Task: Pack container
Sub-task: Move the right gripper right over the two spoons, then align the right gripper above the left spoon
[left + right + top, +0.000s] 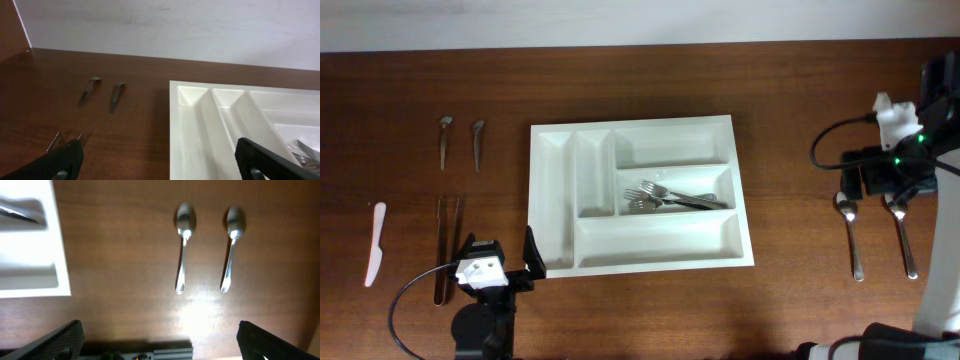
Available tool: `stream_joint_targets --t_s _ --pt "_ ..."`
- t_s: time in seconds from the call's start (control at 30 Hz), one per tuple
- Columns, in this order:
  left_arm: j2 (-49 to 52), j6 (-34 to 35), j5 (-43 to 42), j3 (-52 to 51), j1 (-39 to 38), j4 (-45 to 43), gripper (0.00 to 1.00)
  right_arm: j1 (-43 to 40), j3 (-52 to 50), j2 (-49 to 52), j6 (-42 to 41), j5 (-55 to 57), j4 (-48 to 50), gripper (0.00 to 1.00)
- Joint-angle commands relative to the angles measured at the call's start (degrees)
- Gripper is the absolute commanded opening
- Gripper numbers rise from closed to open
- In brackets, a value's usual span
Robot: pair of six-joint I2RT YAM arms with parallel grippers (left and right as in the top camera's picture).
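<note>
On the brown counter, near its middle, we see the white tray [655,245] lying flat, with its two narrow compartments along the left side and its three wide ones set crosswise to the right of them. A loose heap of forks [672,198] lies in the middle wide compartment, tines toward the narrow ones. Left of the tray, toward the far edge, two short spoons [445,140] [478,143] lie side by side and apart. Nearer the left arm lies a pair of long thin metal tongs. A white knife [375,243] lies alone at the far left. The left fingers [60,162] stand wide and hold nothing; they hover by the tray's near left corner, one over bare counter and the other over the tray's edge. Well to the right of the tray, two long spoons [183,250] [231,250] lie parallel, just apart and not touching. The right fingers [55,340] hover above this pair, also spread wide and gripping nothing.
</note>
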State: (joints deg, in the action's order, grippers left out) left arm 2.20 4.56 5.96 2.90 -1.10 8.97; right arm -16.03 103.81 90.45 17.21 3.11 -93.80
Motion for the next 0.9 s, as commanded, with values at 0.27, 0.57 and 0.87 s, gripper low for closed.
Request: stream_joint_targets --t_s 0.27,0.57,0.87 --pt "-0.2 0.1 -0.6 -0.3 -0.2 -0.2 0.99 -5.1 -5.8 4.0 7.6 0.6 8.1 0.99" --pt "-0.2 0.1 -0.6 -0.3 -0.2 -0.2 0.99 -11.8 -14.1 7.0 7.4 -0.1 13.0 0.99" --pt "-0.2 0.1 -0.6 -0.3 -0.2 -0.2 0.99 -13.3 -24.1 7.4 8.1 -0.1 24.3 0.99"
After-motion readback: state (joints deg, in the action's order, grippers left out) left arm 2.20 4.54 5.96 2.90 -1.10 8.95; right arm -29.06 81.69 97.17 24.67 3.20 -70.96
